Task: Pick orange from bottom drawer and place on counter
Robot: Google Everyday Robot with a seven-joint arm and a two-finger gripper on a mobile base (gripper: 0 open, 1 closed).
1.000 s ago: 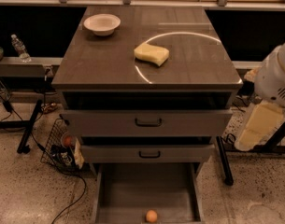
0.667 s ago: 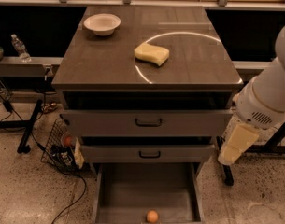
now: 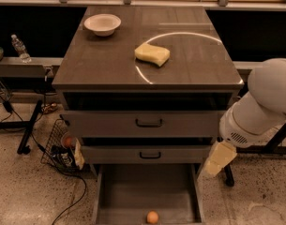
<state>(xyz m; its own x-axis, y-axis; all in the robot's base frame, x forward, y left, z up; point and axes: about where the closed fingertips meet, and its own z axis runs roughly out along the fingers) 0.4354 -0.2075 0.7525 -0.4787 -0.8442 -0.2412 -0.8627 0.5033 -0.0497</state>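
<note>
Orange (image 3: pixel 152 217): small, round, smooth, evenly coloured, ball-shaped; clearly smaller than the yellow sponge (image 3: pixel 152 54). Lying on the flat grey floor of the bottom drawer (image 3: pixel 133 191), which is pulled open. Near the drawer's front end, roughly midway between the side walls, touching neither.

Tool (image 3: pixel 220 157): pale cream, hanging below the bulky white arm (image 3: pixel 262 104) at the cabinet's right side. Just beside the right end of the middle drawer (image 3: pixel 114 153), above and right of the open bottom drawer, well apart from the orange. No object seen in it; how far open, cannot tell.

Bench (image 3: pixel 100 60): dark grey-brown wood grain, with a pale circular arc mark (image 3: pixel 189 33) across the right half. Sponge on the arc's left part; white bowl (image 3: pixel 102 24) towards the far left corner, well apart from the sponge.

Room: speckled pale floor (image 3: pixel 20 191). Wire basket (image 3: pixel 56 144) left of the cabinet, holding a reddish round thing (image 3: pixel 67 141). Water bottle (image 3: pixel 19 48) on a low ledge at far left.
</note>
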